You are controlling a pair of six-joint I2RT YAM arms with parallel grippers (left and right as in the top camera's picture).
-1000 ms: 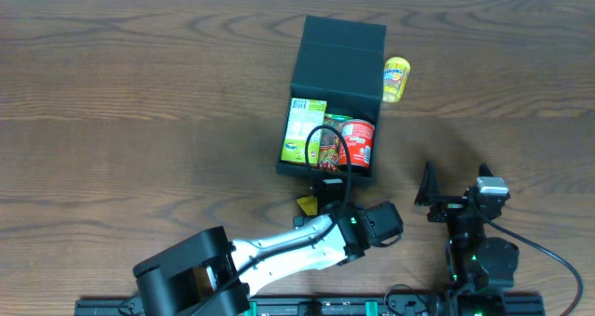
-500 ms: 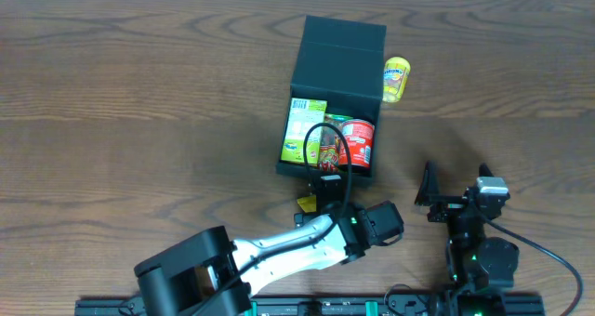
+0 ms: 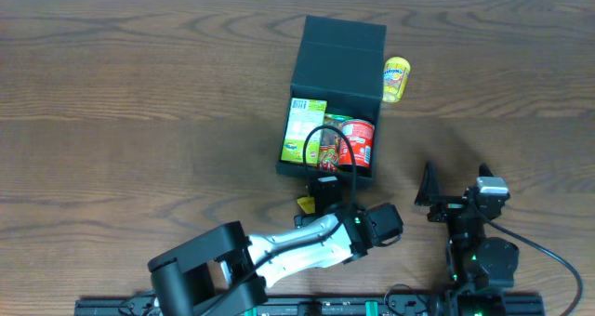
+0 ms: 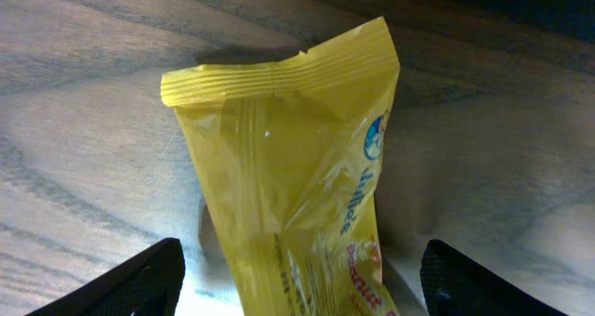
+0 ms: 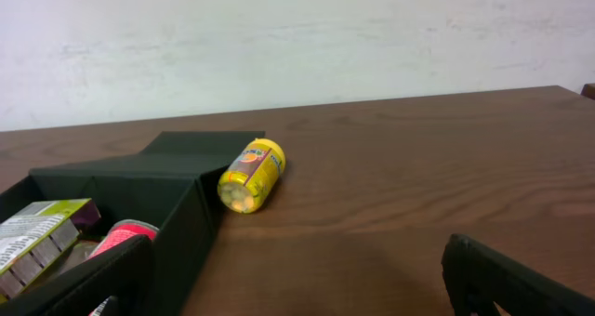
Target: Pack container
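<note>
Brown wood grain runs the whole width of the table [image 3: 139, 121], and everything else sits on it toward the middle and the near edge. The container [image 3: 339, 51] is the biggest thing there: a matte dark box standing open in the centre of the table, its flap lid folded flat on the far side, away from the arms.

The left arm [image 3: 297, 246], white and black, reaches in from the near edge to just short of the container's near wall, and its black cable [image 3: 335, 135] loops up over the open box, crossing in front of what is packed there. The right arm [image 3: 479, 251] stands lower right, well apart from the box. The right gripper [image 3: 455, 181] points toward the far side with its jaws spread and only bare table between them.

Inside the container a green-yellow carton [image 3: 304, 130] lies along the left side, a red can [image 3: 358, 141] on the right, and a red-and-green packet [image 3: 327, 144] is wedged between the two.

A yellow jar [image 3: 397, 78] lies on its side on the table just beside the lid's right edge, outside the box.

Smallest is a crinkled yellow snack packet [image 4: 279, 167] lying on the wood in front of the container. The left gripper [image 4: 302, 283] straddles it with its fingers [image 4: 139, 279] parted, one on each side, not pressing it.
</note>
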